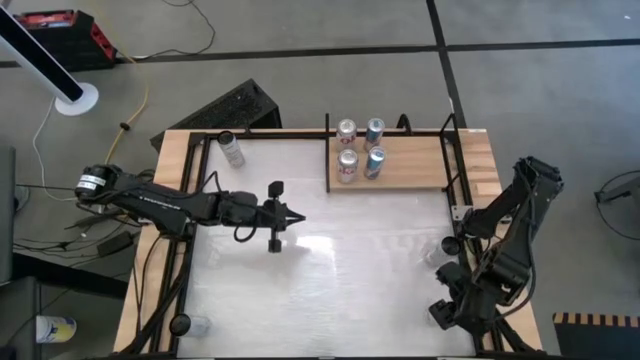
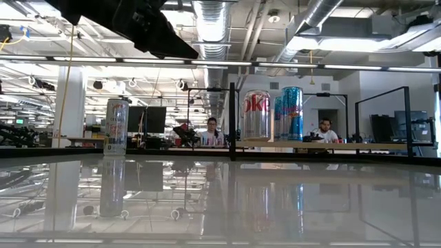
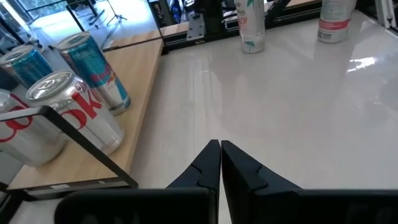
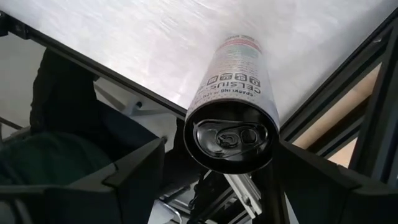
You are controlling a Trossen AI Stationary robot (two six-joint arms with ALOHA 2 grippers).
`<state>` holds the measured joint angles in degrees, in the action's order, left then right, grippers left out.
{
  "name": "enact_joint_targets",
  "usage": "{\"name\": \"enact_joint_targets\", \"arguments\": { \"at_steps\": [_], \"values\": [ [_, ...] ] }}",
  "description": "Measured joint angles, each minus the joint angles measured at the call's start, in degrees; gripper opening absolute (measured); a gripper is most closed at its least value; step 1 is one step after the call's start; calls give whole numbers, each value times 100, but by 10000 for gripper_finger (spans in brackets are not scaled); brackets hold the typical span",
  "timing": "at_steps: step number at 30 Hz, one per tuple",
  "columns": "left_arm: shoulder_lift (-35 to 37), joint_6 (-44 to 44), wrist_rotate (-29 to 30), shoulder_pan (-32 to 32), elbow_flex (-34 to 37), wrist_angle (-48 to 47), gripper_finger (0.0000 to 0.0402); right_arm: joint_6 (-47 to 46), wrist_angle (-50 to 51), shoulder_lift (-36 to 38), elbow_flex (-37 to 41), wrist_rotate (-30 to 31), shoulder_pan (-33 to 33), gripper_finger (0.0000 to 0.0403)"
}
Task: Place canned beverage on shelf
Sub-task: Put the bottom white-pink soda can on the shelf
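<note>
Left gripper (image 1: pixel 298 217) has its fingers (image 3: pixel 214 163) pinched together on nothing, hovering over the white table (image 1: pixel 330 280) just in front of the shelf (image 1: pixel 410 170). Four cans (image 1: pixel 360 148) already stand on the shelf's left end. Right gripper (image 1: pixel 445 312) is parked at the table's near right corner, well away from the shelf, fingers spread wide around a Celsius can (image 4: pixel 233 106) standing between them.
</note>
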<state>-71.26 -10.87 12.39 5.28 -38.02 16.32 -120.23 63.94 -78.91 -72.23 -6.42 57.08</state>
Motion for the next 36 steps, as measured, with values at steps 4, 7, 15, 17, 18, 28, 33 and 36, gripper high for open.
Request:
{"name": "enact_joint_targets", "arguments": {
  "at_steps": [4, 7, 15, 17, 18, 28, 33, 36],
  "values": [
    [-4, 2, -14, -87, 0, 25, 0, 4, 13, -2, 0, 1, 0, 324],
    [-7, 4, -55, -125, 0, 94, 0, 77, 121, -2, 0, 0, -1, 324],
    [-9, -87, -467, -269, 0, 335, 0, 294, 12, 114, 23, 80, -22, 324],
    [-9, -87, -467, -293, 0, 343, 0, 310, 31, 145, 26, 80, -22, 324],
    [-11, -89, -465, -305, 0, 355, 0, 312, 55, 158, 26, 73, -22, 324],
    [-10, -138, -469, -401, 0, 429, 0, 374, 361, 164, 26, -236, -16, 324],
    [-10, -64, -673, -448, 0, 428, 0, 412, 250, 164, 26, -238, -9, 324],
    [-11, -64, -724, -457, 0, 426, 0, 521, 197, 164, 26, -173, -9, 324]
  ]
}}
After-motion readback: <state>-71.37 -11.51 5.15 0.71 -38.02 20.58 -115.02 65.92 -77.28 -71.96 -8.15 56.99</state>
